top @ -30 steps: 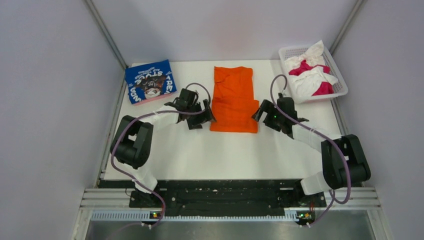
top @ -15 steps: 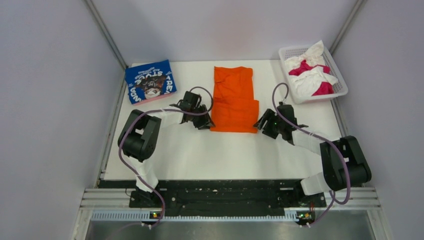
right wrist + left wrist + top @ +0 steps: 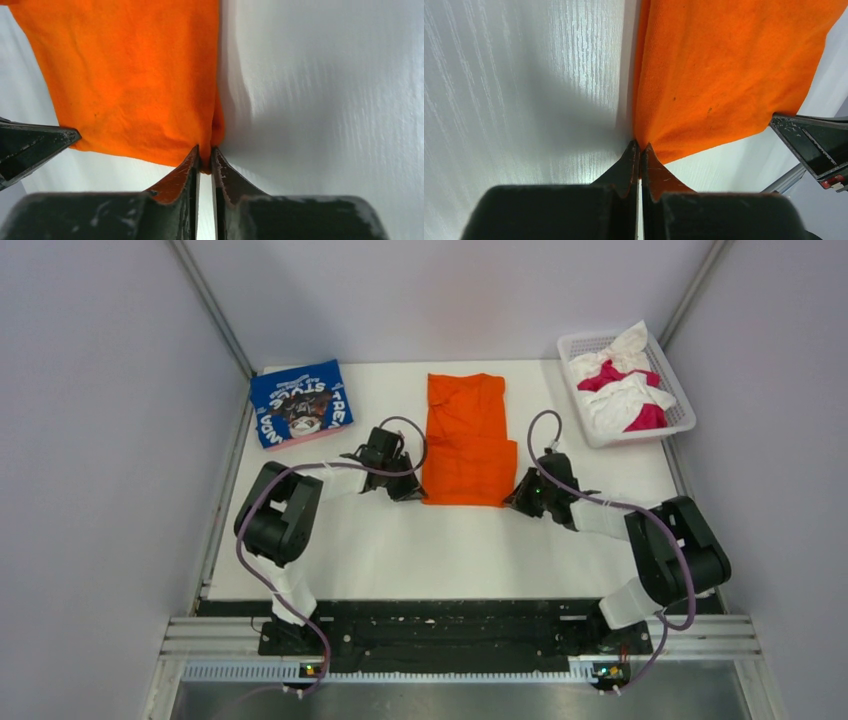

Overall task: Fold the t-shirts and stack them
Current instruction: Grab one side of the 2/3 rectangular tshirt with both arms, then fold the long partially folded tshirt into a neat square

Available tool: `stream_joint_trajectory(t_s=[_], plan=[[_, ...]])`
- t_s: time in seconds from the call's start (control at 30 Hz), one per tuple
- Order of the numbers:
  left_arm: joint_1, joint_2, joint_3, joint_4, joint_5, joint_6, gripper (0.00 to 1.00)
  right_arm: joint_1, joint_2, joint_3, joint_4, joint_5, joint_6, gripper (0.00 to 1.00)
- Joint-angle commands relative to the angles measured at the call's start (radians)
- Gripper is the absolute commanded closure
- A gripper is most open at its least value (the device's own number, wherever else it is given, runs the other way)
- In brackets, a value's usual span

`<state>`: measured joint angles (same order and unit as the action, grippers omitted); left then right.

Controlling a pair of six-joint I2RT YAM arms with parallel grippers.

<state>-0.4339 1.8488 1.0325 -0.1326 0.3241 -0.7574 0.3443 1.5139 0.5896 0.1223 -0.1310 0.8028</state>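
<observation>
From above, the orange t-shirt (image 3: 468, 440) lies flat on the white table (image 3: 440, 550), folded into a long strip. It lies between the two grippers. The left gripper (image 3: 410, 490) sits low at the shirt's near left corner, and the right gripper (image 3: 517, 498) at its near right corner. Beyond the left jaws and out to their left lies the folded blue t-shirt (image 3: 300, 403), well apart from them. Beyond the right jaws and out to their right stands the white basket (image 3: 683, 405), with the white and magenta shirts (image 3: 625, 385) bundled inside it.

In the left wrist view, the left gripper's (image 3: 640, 146) jaws are clenched tip to tip. The orange cloth (image 3: 724, 65) spreads ahead of them and to their right, and its corner runs down into the tips. They appear to nip only its very edge, though the cloth inside the pinch is hidden. Bare table lies ahead to their left. The right gripper's finger (image 3: 809, 150) shows at the far right.

In the right wrist view, the right gripper's (image 3: 204, 150) jaws are clamped on the shirt's corner, with a sliver of orange between the tips. The cloth (image 3: 135, 75) spreads ahead and to their left, and the left gripper's finger (image 3: 35, 142) shows at the left edge.
</observation>
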Motion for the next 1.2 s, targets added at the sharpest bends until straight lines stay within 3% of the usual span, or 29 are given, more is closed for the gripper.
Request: stream_joint_trajectory(t_s=[0.0,0.07,0.23,0.47,0.63,0.83,1.03,1.17], plan=[[-0.019,-0.028,-0.051,-0.021,-0.021,0.019,1.00,0.031,0.063,-0.019,0.037,0.090,-0.017,0.90],[-0.026,-0.048,-0.058,-0.015,-0.011,0.019,1.00,0.043,0.056,-0.029,0.042,0.091,-0.026,1.00],[-0.038,-0.165,-0.107,-0.048,-0.012,0.020,1.00,0.061,-0.132,-0.051,-0.045,0.050,-0.067,1.00],[-0.074,-0.541,-0.237,-0.131,-0.015,0.049,1.00,0.084,-0.582,-0.133,-0.183,-0.171,-0.057,1.00],[-0.084,-0.784,-0.268,-0.210,-0.028,0.038,1.00,0.084,-0.773,-0.096,-0.228,-0.242,-0.056,1.00],[-0.084,-0.912,-0.247,-0.195,-0.083,0.027,1.00,0.084,-0.752,-0.025,-0.122,-0.284,-0.068,1.00],[-0.076,-0.920,-0.212,-0.222,-0.274,0.006,1.00,0.075,-0.626,-0.012,0.077,-0.318,-0.010,1.00],[-0.052,-0.869,-0.190,-0.190,-0.289,0.026,1.00,0.057,-0.569,0.002,0.085,-0.312,-0.005,1.00]])
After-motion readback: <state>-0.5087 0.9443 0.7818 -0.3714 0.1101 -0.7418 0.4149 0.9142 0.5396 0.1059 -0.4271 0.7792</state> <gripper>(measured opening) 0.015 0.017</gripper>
